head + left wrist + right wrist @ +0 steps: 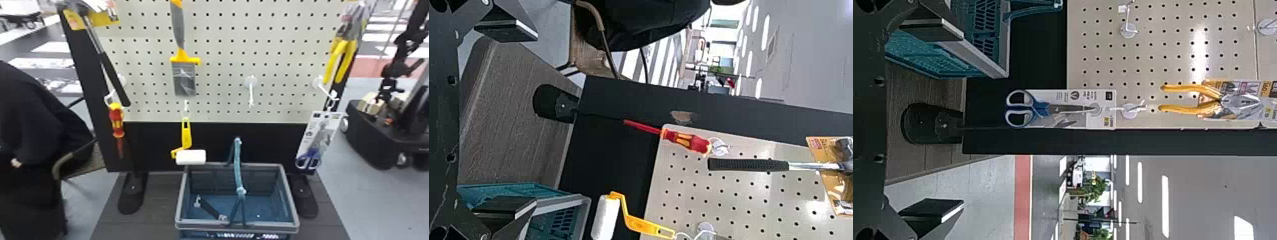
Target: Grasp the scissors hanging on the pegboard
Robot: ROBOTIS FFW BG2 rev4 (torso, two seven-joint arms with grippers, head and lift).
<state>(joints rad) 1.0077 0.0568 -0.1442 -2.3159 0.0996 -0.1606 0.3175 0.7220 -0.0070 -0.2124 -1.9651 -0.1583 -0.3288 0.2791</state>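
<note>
The scissors are sealed on a printed card that hangs by its top hole from a white hook at the lower right corner of the pegboard. Hung this way, the card dangles free below the board's pale face and in front of the black panel, with the blue handles lowest and the blades pointing up. In the head view it slants a little, which suggests it can swing if nudged.

The yellow-handled pliers hang just above, on the same right edge. The blue basket stands on the table below and to the left, its handle upright.

The right jaws stand wide apart and empty, well short of the board. The scissors lie roughly between their two fingers in the right wrist view, so this arm looks the natural one for the grasp. The card would probably have to be gripped at its lower part and drawn off along the hook.

The left jaws are also spread wide and hold nothing, facing the board's far side by the red screwdriver and paint roller.
</note>
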